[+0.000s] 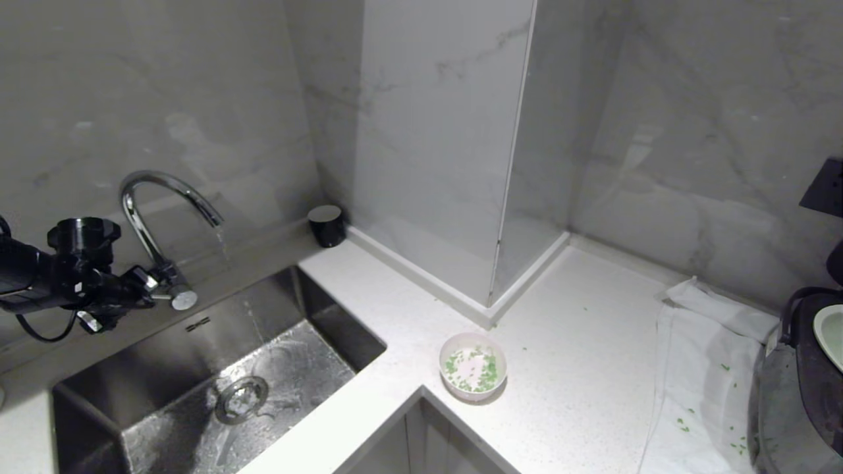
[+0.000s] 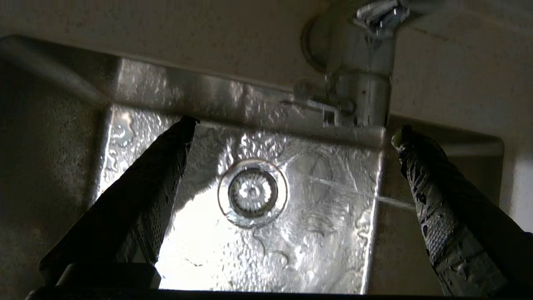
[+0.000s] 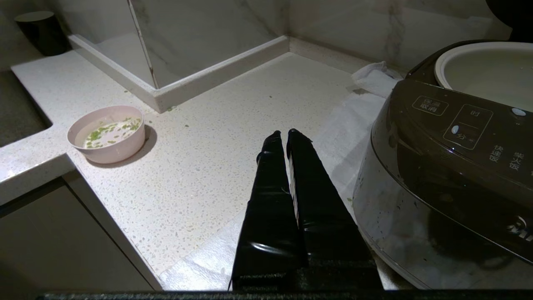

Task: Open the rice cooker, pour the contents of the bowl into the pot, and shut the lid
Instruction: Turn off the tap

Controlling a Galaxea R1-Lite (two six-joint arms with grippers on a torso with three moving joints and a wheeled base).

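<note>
The pale pink bowl stands on the white counter near its inner corner, with green chopped bits in it. At the far right is the dark rice cooker, its white pot uncovered. Only a dark edge of the raised lid shows. My left gripper hangs open and empty over the sink, close to the faucet's base. My right gripper is shut and empty, high over the counter beside the cooker's front.
A chrome faucet lets a thin stream of water into the steel sink. A white cloth with scattered green bits lies under the cooker. A black cup stands by the wall. A marble column juts out behind the bowl.
</note>
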